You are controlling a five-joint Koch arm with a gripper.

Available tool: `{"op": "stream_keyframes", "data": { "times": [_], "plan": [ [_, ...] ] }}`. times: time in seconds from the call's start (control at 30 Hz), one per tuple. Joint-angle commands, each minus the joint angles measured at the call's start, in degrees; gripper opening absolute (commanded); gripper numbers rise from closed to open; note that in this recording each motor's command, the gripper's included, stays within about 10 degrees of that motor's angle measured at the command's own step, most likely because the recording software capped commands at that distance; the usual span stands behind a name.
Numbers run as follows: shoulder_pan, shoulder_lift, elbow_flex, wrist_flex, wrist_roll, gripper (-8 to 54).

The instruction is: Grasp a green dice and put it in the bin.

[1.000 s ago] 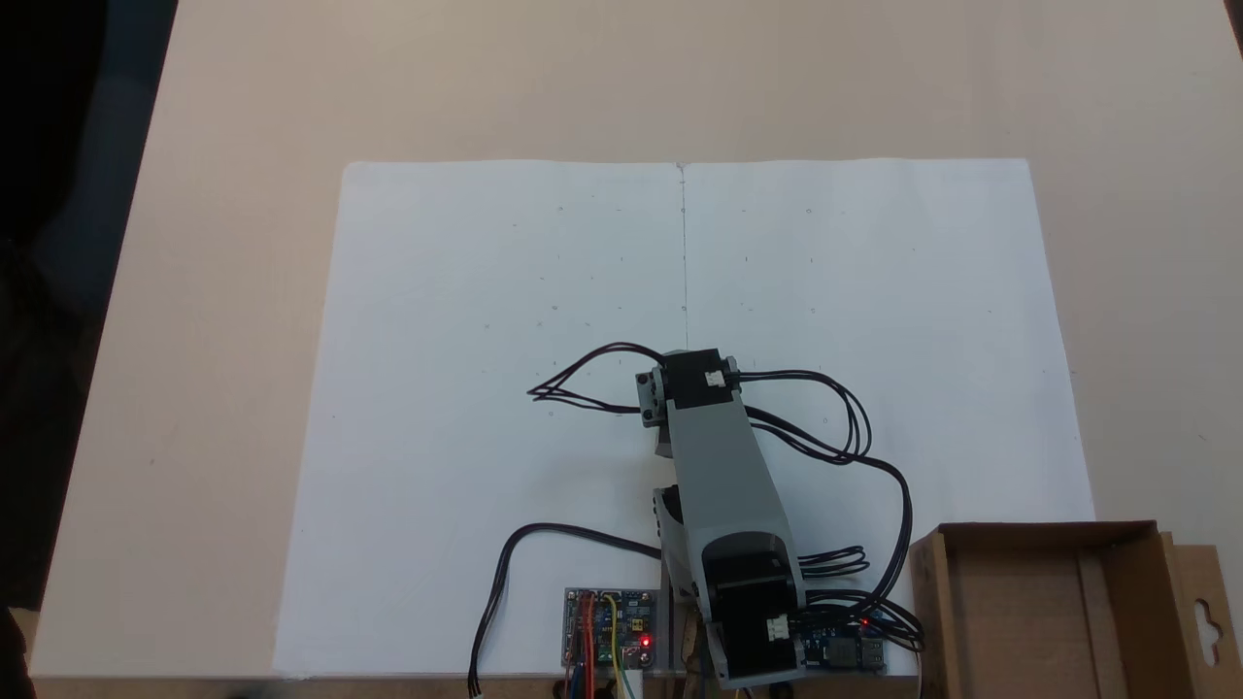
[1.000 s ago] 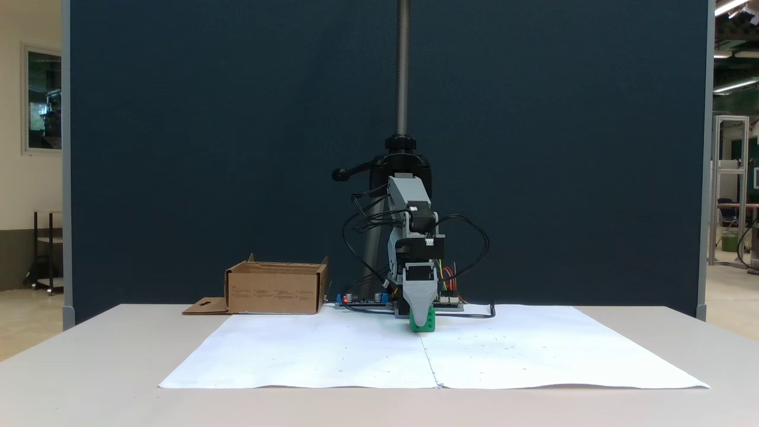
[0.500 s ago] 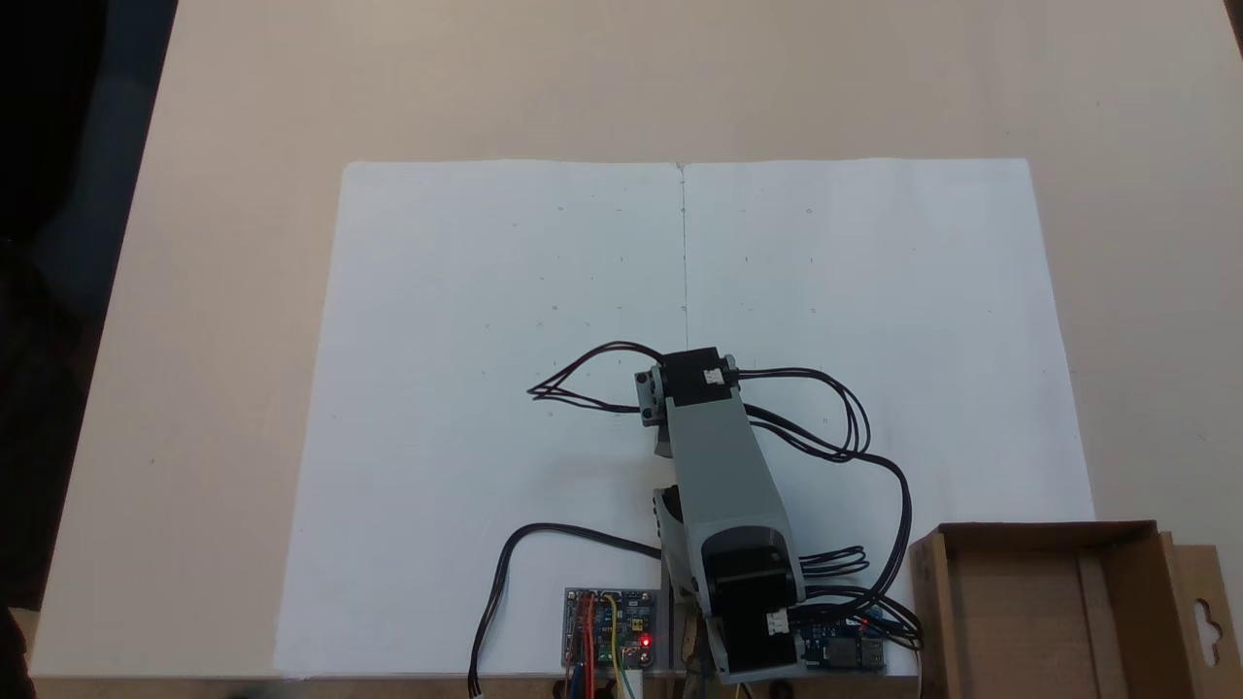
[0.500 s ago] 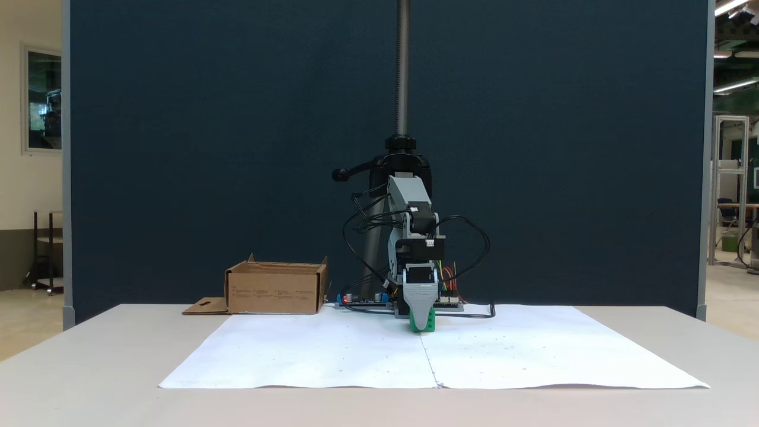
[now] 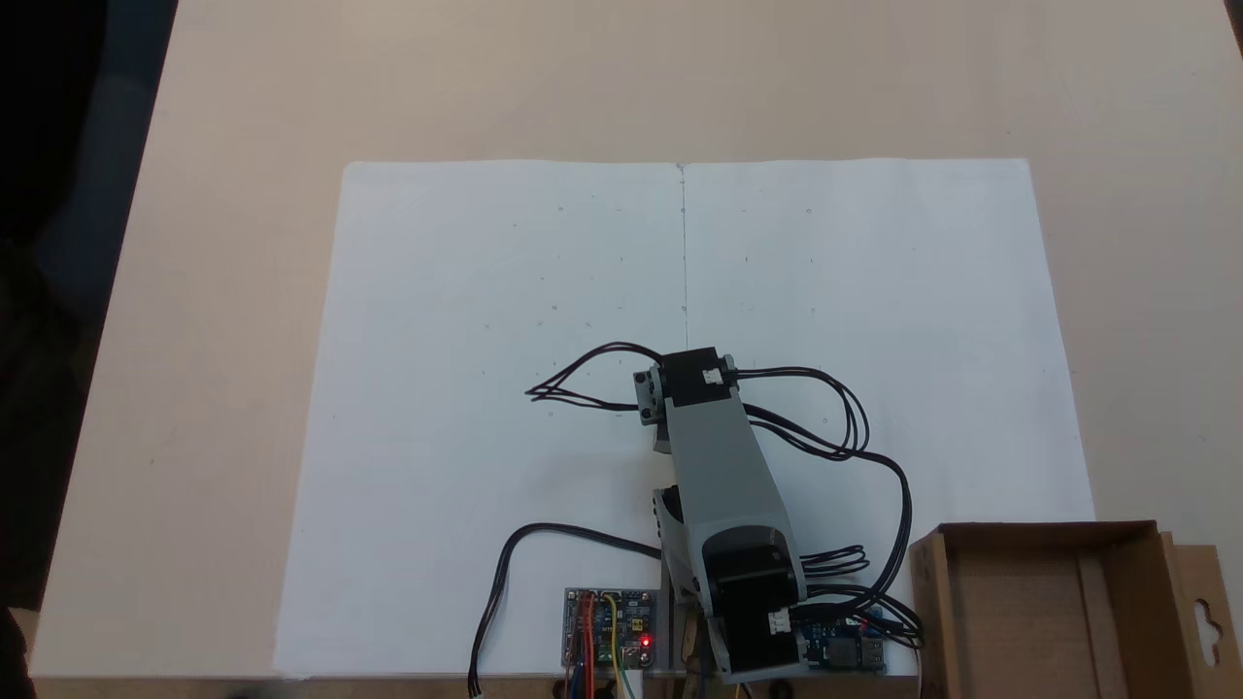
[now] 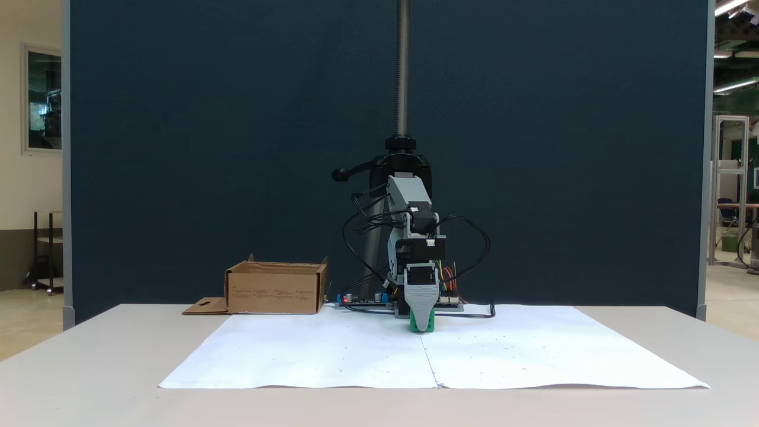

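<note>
One green dice (image 6: pixel 422 324) sits on the white paper sheet (image 6: pixel 332 356) near the middle of the table (image 6: pixel 89 362), and in the front fixed view the grey claw (image 6: pixel 421 323) stands low in front of it, so the cube shows only as green edges around the tip. Whether the claw is already clenched on the dice I cannot tell, because its jaws lie one behind the other there. To do this step well, I think the claw should be firmly closed before lifting, then rise straight up. From above, the arm (image 5: pixel 723 466) covers both dice and claw. The cardboard bin (image 5: pixel 1039 602) lies at about four o'clock from the arm, partly cut by the picture edge.
</note>
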Motion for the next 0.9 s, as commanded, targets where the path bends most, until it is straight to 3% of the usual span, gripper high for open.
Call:
{"op": "stream_keyframes", "data": {
  "times": [0.0, 0.47, 0.53, 0.87],
  "plan": [
    [-0.5, 0.4, -0.2, -2.3, 2.5, 24.1],
    [0.2, 0.6, 2.0, -8.3, 1.6, 24.7],
    [0.4, 0.5, 2.0, -8.3, 1.2, 27.3],
    [0.6, 0.5, 2.8, -9.5, 0.6, 29.2]
  ]
}}
